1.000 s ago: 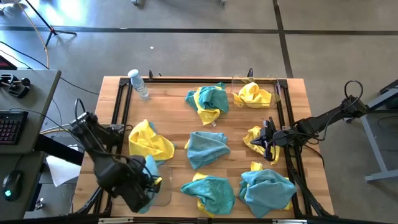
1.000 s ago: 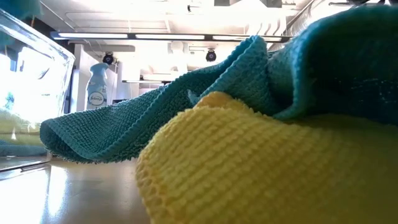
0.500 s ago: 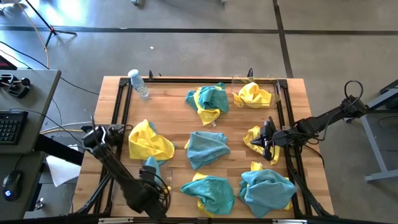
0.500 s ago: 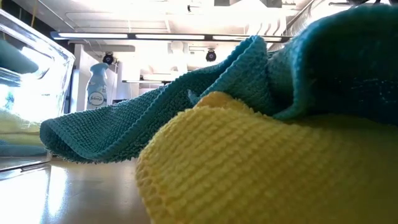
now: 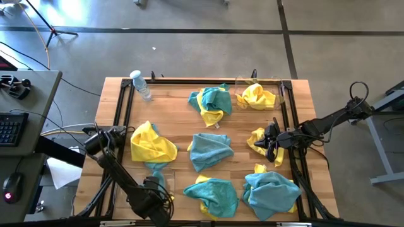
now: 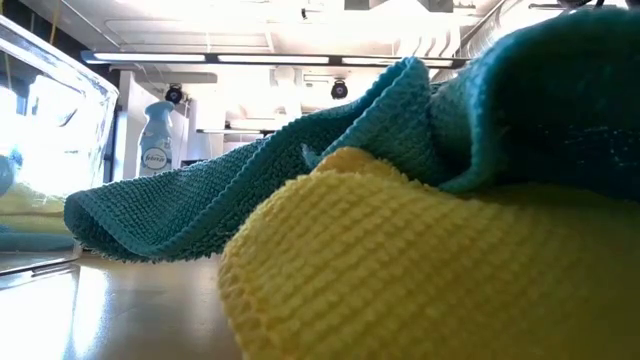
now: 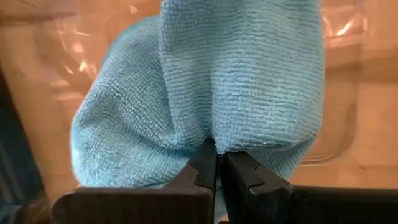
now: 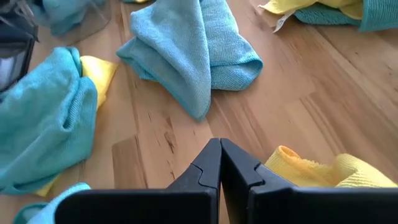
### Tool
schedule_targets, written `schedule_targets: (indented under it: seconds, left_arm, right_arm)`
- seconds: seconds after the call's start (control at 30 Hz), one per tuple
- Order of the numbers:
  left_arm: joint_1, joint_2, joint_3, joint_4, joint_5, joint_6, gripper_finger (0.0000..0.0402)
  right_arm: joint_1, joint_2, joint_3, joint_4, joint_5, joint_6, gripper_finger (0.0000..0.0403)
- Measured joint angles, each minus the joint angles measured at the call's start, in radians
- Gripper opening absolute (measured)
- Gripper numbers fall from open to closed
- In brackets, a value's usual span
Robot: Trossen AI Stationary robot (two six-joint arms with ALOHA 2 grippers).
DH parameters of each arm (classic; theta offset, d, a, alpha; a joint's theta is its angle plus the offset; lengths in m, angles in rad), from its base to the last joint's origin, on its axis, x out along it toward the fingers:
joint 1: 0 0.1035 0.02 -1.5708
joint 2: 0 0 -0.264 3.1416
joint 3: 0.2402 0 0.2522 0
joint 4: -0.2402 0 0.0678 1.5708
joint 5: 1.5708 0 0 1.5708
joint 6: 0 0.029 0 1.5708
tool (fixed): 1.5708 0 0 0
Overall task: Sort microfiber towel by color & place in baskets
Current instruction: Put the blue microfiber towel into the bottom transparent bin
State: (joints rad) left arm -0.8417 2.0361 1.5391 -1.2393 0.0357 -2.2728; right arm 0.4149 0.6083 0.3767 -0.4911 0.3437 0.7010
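One towel in hand: teal towel (image 7: 236,81), pinched at a bunched fold by the left gripper (image 7: 217,165), fingers clamped tight on the cloth; hung limp over the near basket (image 7: 339,93) at the table's front left corner.
Feel of it: judged soft, light and floppy; draped from a single pinch, unlikely to slip given the fuzzy weave.
Front row: two mixed piles (image 5: 214,194), teal lying over yellow; would need a pinch on a raised teal ridge alone, so as not to drag the yellow along.
Middle row: yellow towel at left (image 5: 150,144) and middle teal towel (image 5: 210,150), both crumpled, with plenty of upstanding folds to grip.
Right gripper (image 8: 219,155): fingers closed together and empty, poised low just beside the right yellow towel (image 8: 323,171).
Far row: teal-and-yellow heap (image 5: 211,101); beside it the far basket (image 5: 281,88) holding one yellow cloth (image 5: 257,96).
Risk: tangled colours probably lifting as one.
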Motion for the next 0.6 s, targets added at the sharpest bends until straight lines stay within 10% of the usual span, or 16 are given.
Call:
schedule_targets:
  seconds: [0.6]
  left_arm:
    - [0.001,-0.133,-0.016,-0.157,-0.107,-0.072,0.0]
  right_arm:
    - [0.0,0.0,0.0,0.029,0.005,0.061,0.0]
